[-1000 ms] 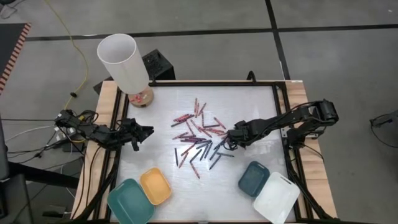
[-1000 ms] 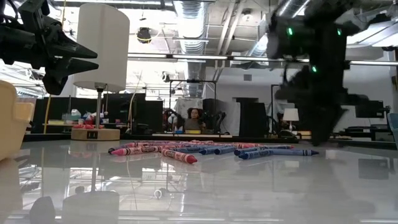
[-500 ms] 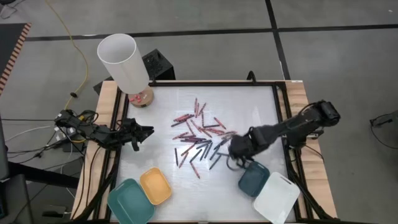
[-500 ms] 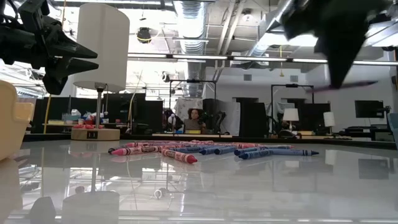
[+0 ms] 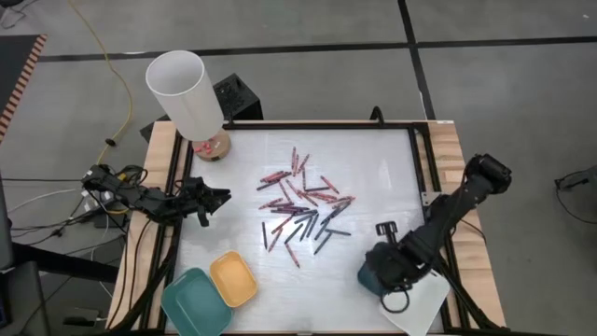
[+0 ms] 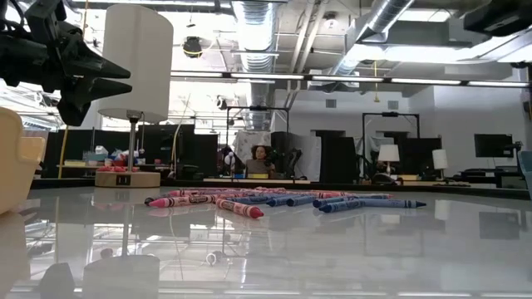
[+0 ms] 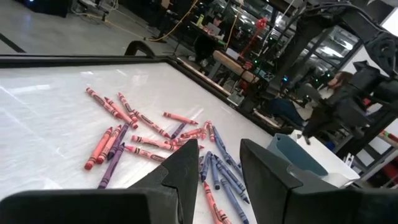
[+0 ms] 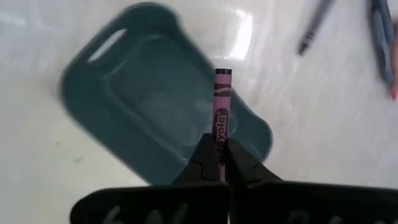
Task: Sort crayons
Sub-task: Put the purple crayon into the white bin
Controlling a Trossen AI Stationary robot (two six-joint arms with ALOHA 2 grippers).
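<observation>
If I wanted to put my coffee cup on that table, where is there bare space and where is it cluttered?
Bare room lies along the far edge, between the lamp and the table's right rail, and in the near middle between the yellow tray and the dark-blue tray. The centre is crowded with crayons. The right gripper hovers over the dark-blue tray holding a purple crayon.

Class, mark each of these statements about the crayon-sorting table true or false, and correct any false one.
1. The right claw is shut on a purple crayon. True.
2. That crayon hangs over the yellow tray. False: it is over the dark-blue tray.
3. The left claw holds a red crayon. False: it holds nothing, waiting at the table's left edge.
4. A pile of crayons lies mid-table. True.
5. The dark-blue tray already holds crayons. False: its visible inside is bare.
</observation>
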